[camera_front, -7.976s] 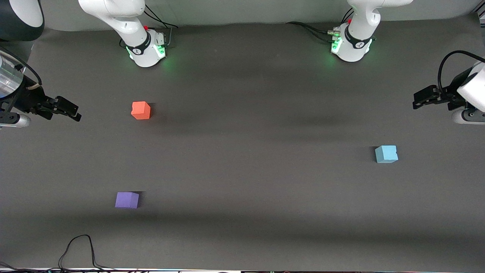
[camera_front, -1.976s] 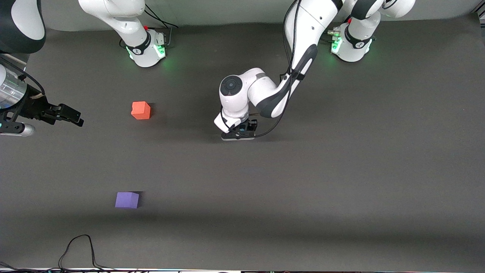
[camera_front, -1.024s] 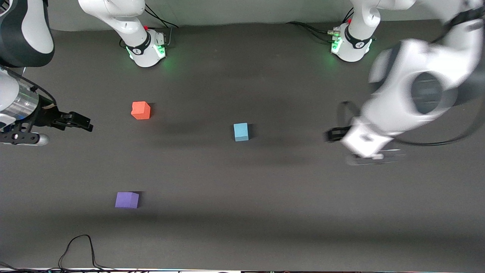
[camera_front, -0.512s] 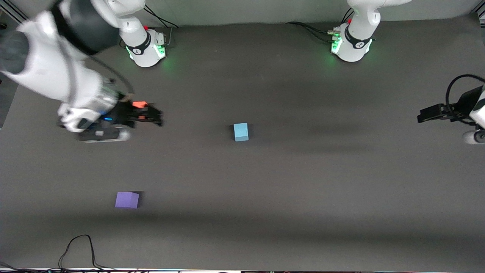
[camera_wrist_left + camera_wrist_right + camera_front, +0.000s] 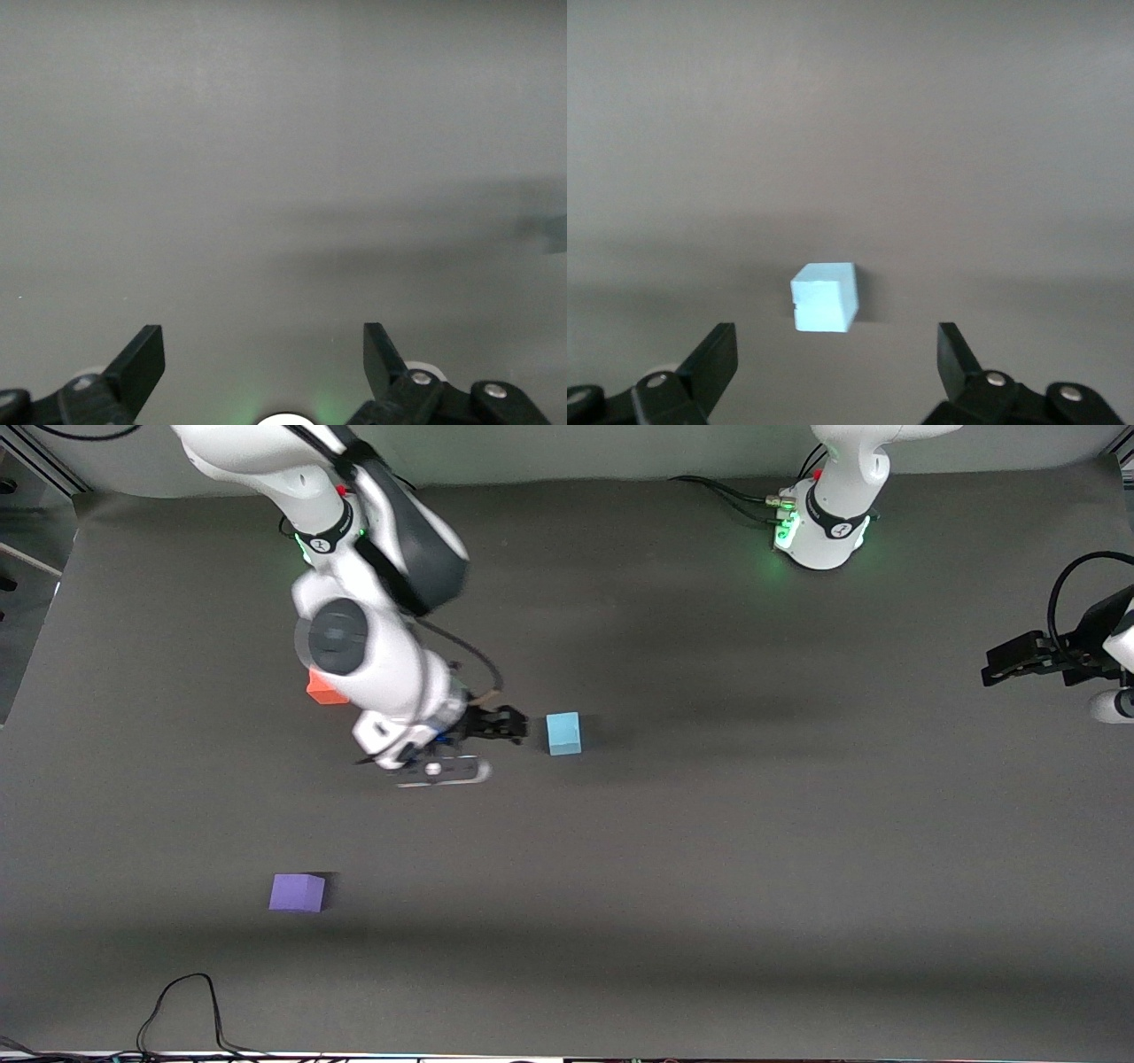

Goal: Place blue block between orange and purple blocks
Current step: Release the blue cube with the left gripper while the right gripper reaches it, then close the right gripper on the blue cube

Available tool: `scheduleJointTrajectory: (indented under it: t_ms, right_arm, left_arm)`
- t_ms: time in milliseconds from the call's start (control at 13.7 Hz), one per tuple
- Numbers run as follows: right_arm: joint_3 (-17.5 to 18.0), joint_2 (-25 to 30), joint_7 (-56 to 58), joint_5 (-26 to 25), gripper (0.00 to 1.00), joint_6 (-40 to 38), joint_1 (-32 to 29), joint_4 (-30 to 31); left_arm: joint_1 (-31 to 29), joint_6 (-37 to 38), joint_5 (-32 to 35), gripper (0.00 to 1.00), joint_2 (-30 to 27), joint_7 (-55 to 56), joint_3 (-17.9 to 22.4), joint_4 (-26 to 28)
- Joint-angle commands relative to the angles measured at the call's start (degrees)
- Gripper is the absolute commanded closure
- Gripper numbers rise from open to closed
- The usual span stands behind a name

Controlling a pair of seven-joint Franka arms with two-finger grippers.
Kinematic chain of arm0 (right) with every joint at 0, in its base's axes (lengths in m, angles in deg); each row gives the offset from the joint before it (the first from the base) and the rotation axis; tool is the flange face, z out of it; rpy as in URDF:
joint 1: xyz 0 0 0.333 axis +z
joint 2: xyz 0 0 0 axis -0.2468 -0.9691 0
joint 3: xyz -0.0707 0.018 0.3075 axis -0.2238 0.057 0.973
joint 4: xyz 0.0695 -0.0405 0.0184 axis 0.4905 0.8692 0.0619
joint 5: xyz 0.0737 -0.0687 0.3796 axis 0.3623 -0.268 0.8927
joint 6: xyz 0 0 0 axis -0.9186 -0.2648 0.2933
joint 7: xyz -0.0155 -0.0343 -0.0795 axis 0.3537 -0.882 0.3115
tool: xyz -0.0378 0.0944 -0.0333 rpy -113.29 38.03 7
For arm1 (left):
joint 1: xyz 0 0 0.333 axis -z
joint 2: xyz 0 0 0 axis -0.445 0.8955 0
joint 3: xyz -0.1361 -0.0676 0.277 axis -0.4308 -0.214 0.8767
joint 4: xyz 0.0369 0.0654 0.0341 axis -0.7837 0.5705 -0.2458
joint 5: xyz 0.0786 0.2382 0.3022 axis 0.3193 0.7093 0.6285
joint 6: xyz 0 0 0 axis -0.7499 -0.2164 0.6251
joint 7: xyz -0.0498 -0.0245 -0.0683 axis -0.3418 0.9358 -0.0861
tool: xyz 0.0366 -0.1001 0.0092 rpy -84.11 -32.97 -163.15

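We see the right gripper (image 5: 509, 726) wide open, empty, just beside the blue block (image 5: 563, 733) mid-table, lined up for a grab. Orange block (image 5: 321, 689) and purple block (image 5: 297, 892) sit well apart. Left gripper (image 5: 1010, 662) waits open, empty.

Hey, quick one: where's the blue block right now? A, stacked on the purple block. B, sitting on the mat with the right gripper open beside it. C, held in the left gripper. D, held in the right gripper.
B: the blue block sits on the mat, and the right gripper is just beside it with its jaws open and empty; the right wrist view shows the block lying ahead of the jaws, not between them.
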Motion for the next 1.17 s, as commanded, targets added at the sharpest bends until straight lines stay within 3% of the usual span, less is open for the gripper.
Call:
scheduleJointTrajectory:
  t_ms: [0, 73, 439, 1098]
  right_arm:
    - [-1.18, -4.68, -9.86, -6.98, 0.00, 5.92, 7.90, 0.76]
    - [-1.09, -6.35, -10.33, -9.02, 0.00, 9.25, 8.97, 2.42]
    - [-1.18, -8.83, -10.68, -9.39, 0.00, 24.03, 9.95, 12.62]
    - [-1.18, -10.58, -10.95, -8.68, 0.00, 27.56, 10.74, 14.39]
  left_arm:
    - [4.31, 0.25, 0.83, 0.00, -1.53, -0.40, 3.16, 1.35]
    - [6.32, 0.25, 0.92, 0.00, -1.53, -0.40, 4.92, 1.35]
    - [6.34, 0.95, 0.83, 0.00, -1.88, -0.40, 5.21, 1.18]
    - [6.26, 0.34, 0.83, 0.00, -1.88, -0.40, 4.94, 1.53]
